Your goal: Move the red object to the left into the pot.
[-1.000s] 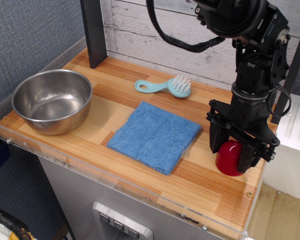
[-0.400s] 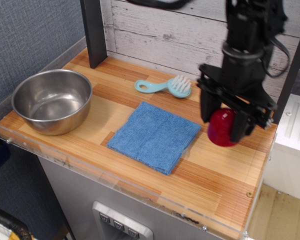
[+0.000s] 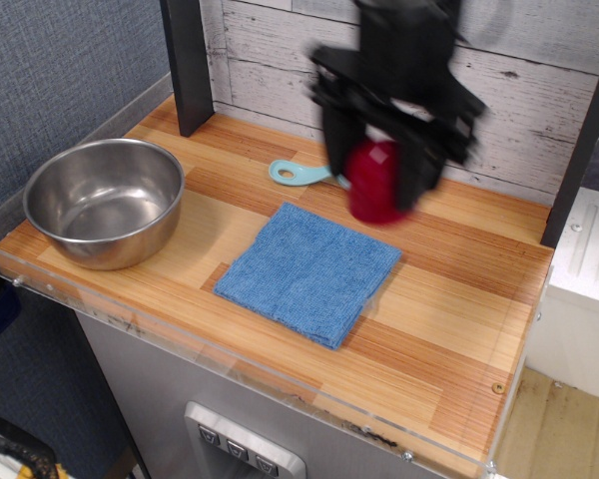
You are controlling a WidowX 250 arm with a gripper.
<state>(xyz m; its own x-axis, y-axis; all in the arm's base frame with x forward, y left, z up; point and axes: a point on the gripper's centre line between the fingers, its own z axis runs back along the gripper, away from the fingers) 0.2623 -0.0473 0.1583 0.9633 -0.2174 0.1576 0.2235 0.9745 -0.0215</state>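
A wooden worktop [image 3: 449,299] is seen from above and in front, backed by a whitewashed plank wall. At its far left sits the pot [image 3: 105,203], a wide shiny steel bowl, which is seen to be empty. A blue cloth [image 3: 309,271] lies flat near the middle. Behind it, a pale turquoise brush [image 3: 298,174] is partly hidden by the arm.

The black end effector [image 3: 384,190] is blurred by motion and is clenched around the red object [image 3: 375,183], a small glossy dark-red dome held between the two fingers. The red object is carried in the air, clear of the worktop, above the back edge of the cloth and just in front of the brush.

A second ago the red object was standing on the worktop at the far right, with the fingers set around it. Since then it has been lifted and carried leftward, past the right half of the worktop. The grasp and the lift can therefore be judged complete, and the transfer is under way, roughly half done. The pot is still well apart to the left, so further leftward travel across the cloth is judged necessary before the object can be lowered and released inside the rim.
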